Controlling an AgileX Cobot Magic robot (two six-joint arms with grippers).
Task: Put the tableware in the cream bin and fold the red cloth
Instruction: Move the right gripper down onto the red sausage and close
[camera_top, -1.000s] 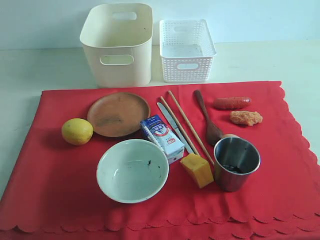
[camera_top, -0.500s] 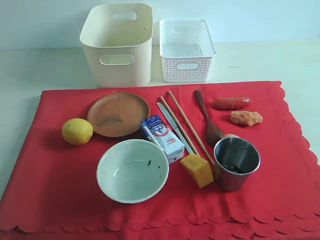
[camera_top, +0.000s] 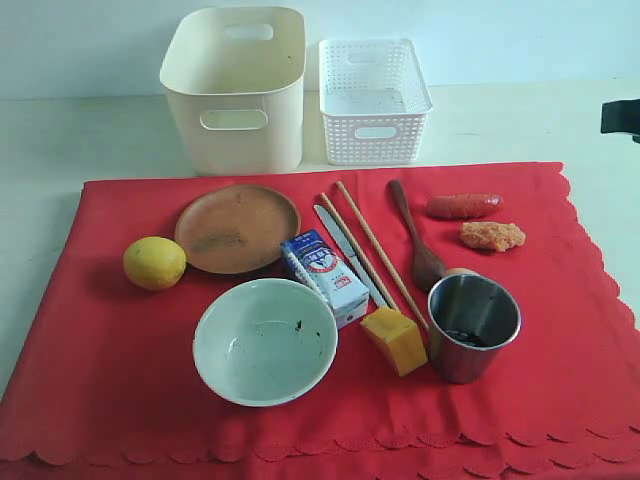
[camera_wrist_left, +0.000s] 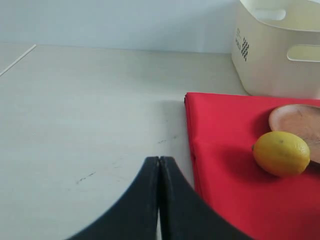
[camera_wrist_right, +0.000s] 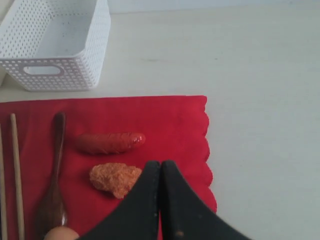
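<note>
Exterior view. Red cloth (camera_top: 120, 400) spread flat over the pale surface (camera_top: 60, 140), scalloped along the near and right edges, not folded. Off the cloth, past its far edge: cream bin (camera_top: 235, 130) standing upright, and just beside it on the right a white basket (camera_top: 372, 135).

All tableware on the cloth, outside the bin. Brown plate (camera_top: 237, 228) at the left rear, with a lemon (camera_top: 154, 263) near its left side. Bowl (camera_top: 265, 341) upright in front of the plate. Milk carton (camera_top: 325, 277) lying just beside the bowl's far rim. Knife (camera_top: 335, 232) and chopsticks (camera_top: 373, 240) slanting side by side from the middle rear toward the near right, with the knife partly hidden behind the carton. Spoon (camera_top: 427, 268) right of the chopsticks, scoop end close to the steel cup (camera_top: 472, 330), which stands upright at the near right. Yellow block (camera_top: 394, 340) between bowl and cup. Sausage (camera_top: 463, 206) and an orange crumbed piece (camera_top: 491, 236) at the right rear.

Left wrist view. Left hand (camera_wrist_left: 159, 162) clenched, fingers pressed together with nothing between them, over bare surface just beside the cloth's edge. Also in sight: lemon, part of the plate, a corner of the bin.

Right wrist view. Right hand (camera_wrist_right: 160, 167) clenched and empty as well, over the cloth near its scalloped edge. Tips well above the crumbed piece, not touching it. Also in sight: sausage, spoon, chopsticks, and the basket off the cloth.
</note>
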